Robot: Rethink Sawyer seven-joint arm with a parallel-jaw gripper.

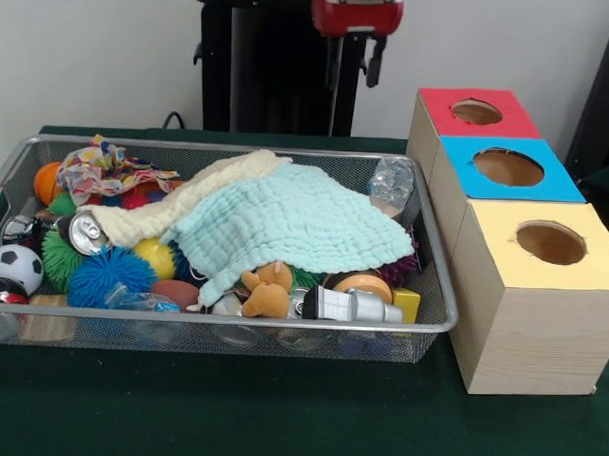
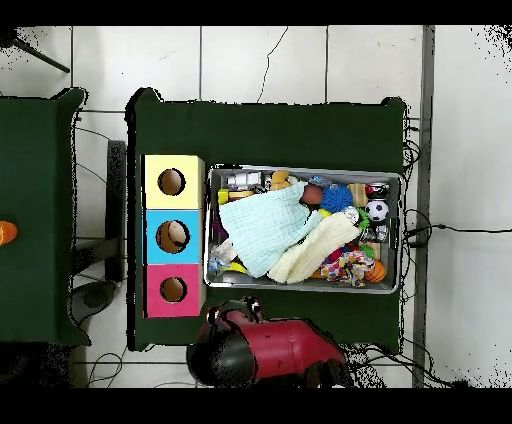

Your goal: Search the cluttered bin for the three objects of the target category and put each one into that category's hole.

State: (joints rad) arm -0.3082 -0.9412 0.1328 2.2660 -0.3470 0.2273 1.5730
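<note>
The wire mesh bin (image 1: 237, 148) sits on the green table and is full of clutter; it also shows in the overhead view (image 2: 300, 170). A mint cloth (image 1: 295, 223) and a cream cloth (image 1: 165, 218) cover its middle and hide what lies beneath. Around them lie a soccer ball (image 1: 13, 266), a blue spiky ball (image 1: 108, 276), a can (image 1: 87, 232), a brown plush toy (image 1: 267, 290) and a yellow block (image 1: 407, 304). Beside the bin stand a red box (image 1: 508, 120), a blue box (image 1: 457, 158) and a yellow box (image 1: 494, 235), each with a round hole on top. My gripper (image 1: 355, 65) hangs drawn back above the table's far edge, holding nothing.
In the bin there are also an orange ball (image 1: 48, 179), a colourful patterned cloth (image 1: 101, 171) and crumpled clear plastic (image 1: 391, 186). The overhead view shows a second green table (image 2: 35, 220) at the left with an orange object (image 2: 5, 233), and cables on the floor.
</note>
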